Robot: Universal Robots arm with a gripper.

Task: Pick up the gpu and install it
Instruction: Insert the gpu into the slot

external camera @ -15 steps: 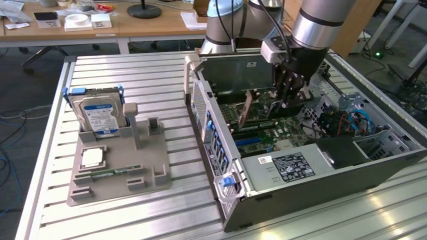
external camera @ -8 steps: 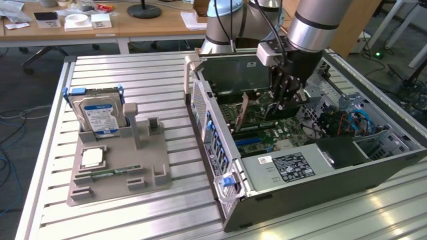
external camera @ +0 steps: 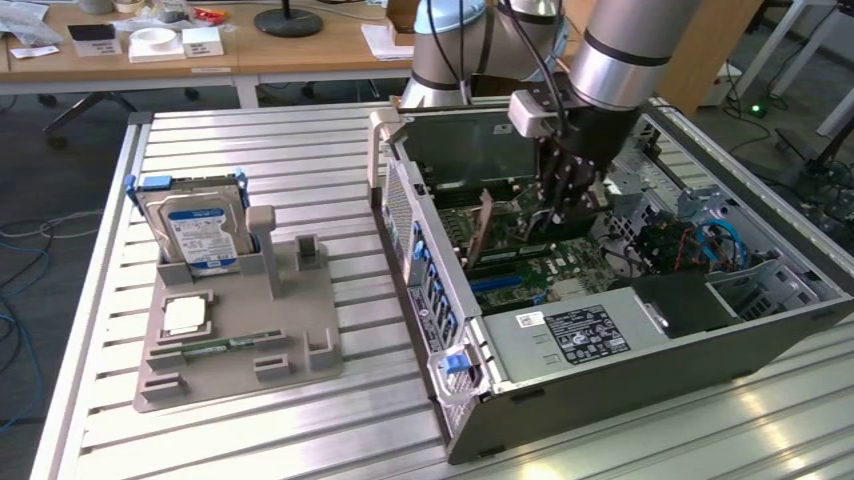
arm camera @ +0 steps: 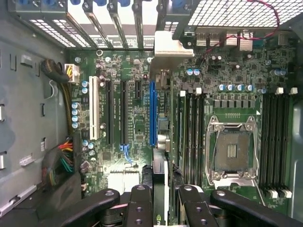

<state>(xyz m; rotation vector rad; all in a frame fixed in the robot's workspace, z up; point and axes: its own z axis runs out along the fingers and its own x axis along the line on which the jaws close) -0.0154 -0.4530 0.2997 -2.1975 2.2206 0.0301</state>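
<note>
My gripper [external camera: 567, 200] reaches down into the open computer case [external camera: 441, 300] and is shut on the gpu [external camera: 487, 228], holding the card upright on its edge above the motherboard. In the wrist view the gpu [arm camera: 161, 156] appears edge-on, running from between my fingers [arm camera: 141, 203] to its silver end bracket [arm camera: 166, 45] at the case's rear slots. The card hangs just beside the long blue slot [arm camera: 152, 113]; I cannot tell whether it touches the slot.
On the grey fixture [external camera: 240, 340] at the exterior view's left stand a blue-labelled hard drive [external camera: 198, 232], a processor chip [external camera: 184, 316] and a RAM stick [external camera: 220, 347]. Inside the case are the empty CPU socket [arm camera: 232, 149], cable bundles [arm camera: 64, 158] and the power supply [external camera: 587, 335].
</note>
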